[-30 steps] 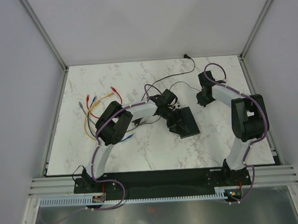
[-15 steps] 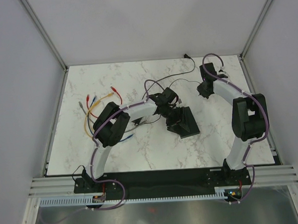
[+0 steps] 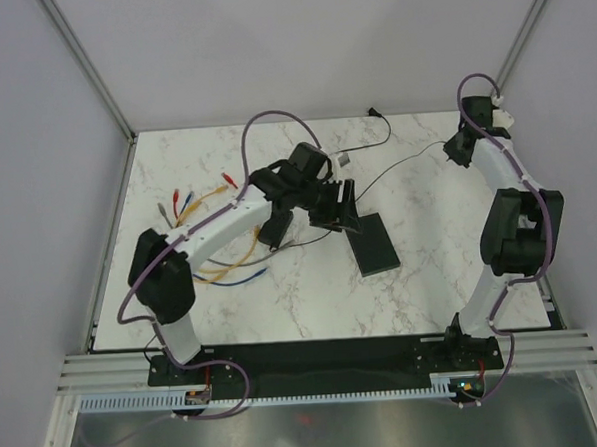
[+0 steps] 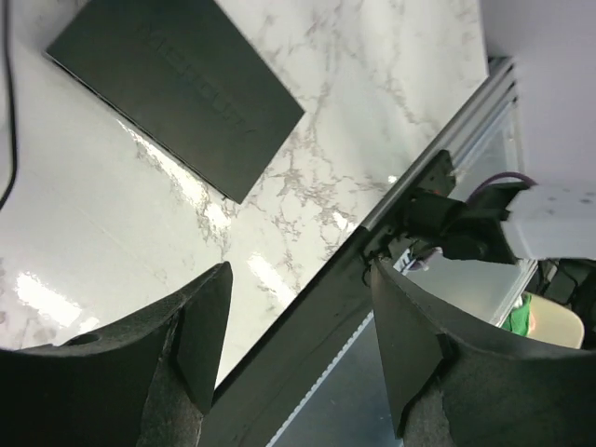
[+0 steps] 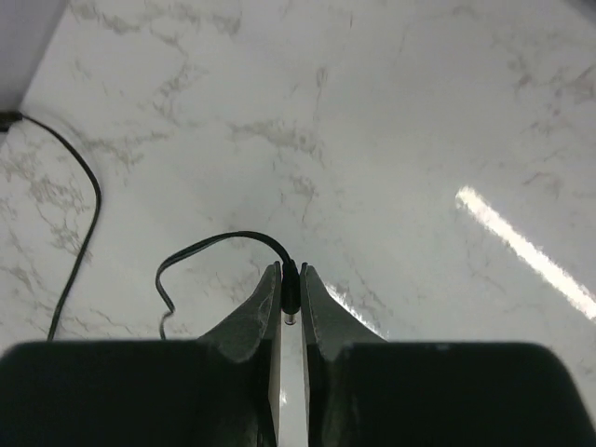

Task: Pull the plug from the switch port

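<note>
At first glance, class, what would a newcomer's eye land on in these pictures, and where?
The right pincer, held near the far right corner of the table, pinches a small black plug on a thin cord. The flat black switch lies at mid-table, with the left pincer hovering open near its far end.

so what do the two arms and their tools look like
Both the left arm and right arm have white tubular links, bulky black joint housings and a purple cable looped along them. The left tool and right tool are matte black, each with two wedge-shaped fingers.
</note>
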`<state>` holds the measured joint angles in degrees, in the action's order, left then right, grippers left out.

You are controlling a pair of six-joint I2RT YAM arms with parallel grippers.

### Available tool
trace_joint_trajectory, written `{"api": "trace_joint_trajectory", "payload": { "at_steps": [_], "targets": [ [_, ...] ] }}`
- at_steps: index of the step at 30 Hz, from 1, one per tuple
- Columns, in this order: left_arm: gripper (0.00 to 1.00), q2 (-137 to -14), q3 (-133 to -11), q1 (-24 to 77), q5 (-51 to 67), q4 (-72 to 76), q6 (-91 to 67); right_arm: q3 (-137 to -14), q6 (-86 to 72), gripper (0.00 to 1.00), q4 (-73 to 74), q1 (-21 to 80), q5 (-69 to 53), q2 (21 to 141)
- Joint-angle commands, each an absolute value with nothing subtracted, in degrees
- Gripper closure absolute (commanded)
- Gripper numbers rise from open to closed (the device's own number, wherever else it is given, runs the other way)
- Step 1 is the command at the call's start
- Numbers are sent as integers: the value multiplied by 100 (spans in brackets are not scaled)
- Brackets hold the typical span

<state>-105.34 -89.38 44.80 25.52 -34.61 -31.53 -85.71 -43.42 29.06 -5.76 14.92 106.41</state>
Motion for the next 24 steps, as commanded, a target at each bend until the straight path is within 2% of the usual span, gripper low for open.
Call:
{"api": "trace_joint_trajectory", "payload": {
  "at_steps": [1,7,11,16,19,20,23,24],
  "targets": [
    [31,-9513,-8719,4342,2268,-3647,-2751,-9122,-3894,100,2707,-887,1231,10915],
    [28,-8693,-8262,3825,2117,-3955,-2821,-9764,-3665,100,3119,-1028,870,11618],
    [28,-8307,-8051,3323,2442,-4139,-2909,-9835,-3674,94,3295,-1046,922,11856],
    [27,-7990,-8033,3208,2522,-4210,-2944,-9730,-3551,87,3454,-1037,1028,12067],
    [27,-7910,-8033,3199,2558,-4236,-2997,-9747,-3463,75,3603,-1046,1125,12146],
    [27,-7901,-8033,3199,2566,-4262,-2997,-9747,-3419,66,3630,-1028,1134,12138],
    [27,-7840,-8024,3164,2522,-4271,-2988,-9782,-3138,51,3857,-1028,1230,12111],
    [27,-7831,-8024,3121,2522,-4289,-2988,-9808,-3077,49,3928,-1028,1257,12094]
  ]
}}
